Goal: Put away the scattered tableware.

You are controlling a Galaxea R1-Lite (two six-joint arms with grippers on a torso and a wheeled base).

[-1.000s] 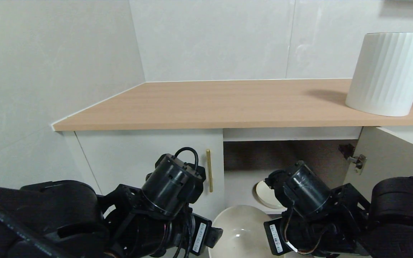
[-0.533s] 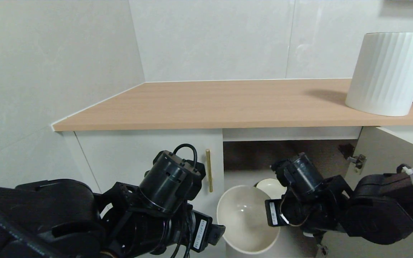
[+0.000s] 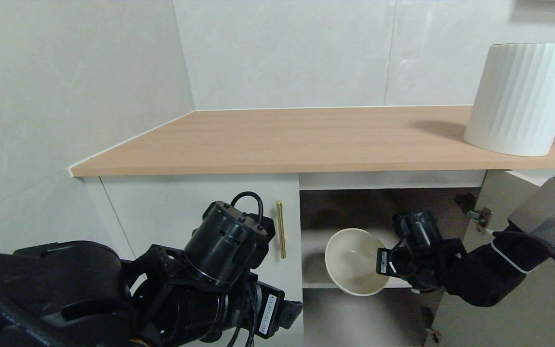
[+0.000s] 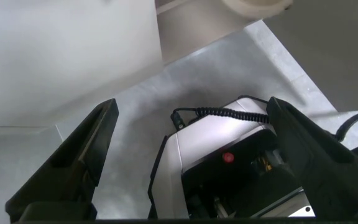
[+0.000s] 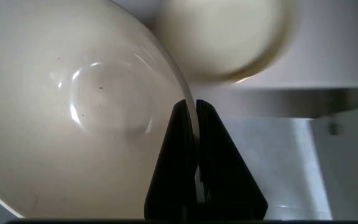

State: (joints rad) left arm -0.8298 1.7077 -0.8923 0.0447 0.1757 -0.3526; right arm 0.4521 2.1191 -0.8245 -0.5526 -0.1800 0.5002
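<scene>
Cream ceramic bowl [image 3: 353, 262], rim clamped by the right gripper [image 5: 196, 149], hangs at the white cabinet shelf [image 3: 312, 241], not yet set down; left gripper [image 4: 192, 111] spread wide, empty.

Both arms were matte black. The left arm [image 3: 113, 289] ended in a fat cylindrical wrist housing [image 3: 229, 246], with a thin black cable [image 3: 251, 198] looping over its top and a white printed label [image 3: 270, 315] lower down. The right arm [image 3: 480, 274] wore a similar label, a white cable tie [image 3: 504, 258] and a grey upper panel [image 3: 547, 212], and the left gripper [image 4: 192, 118] had flat, wedge-shaped black fingers [image 4: 79, 162].
</scene>
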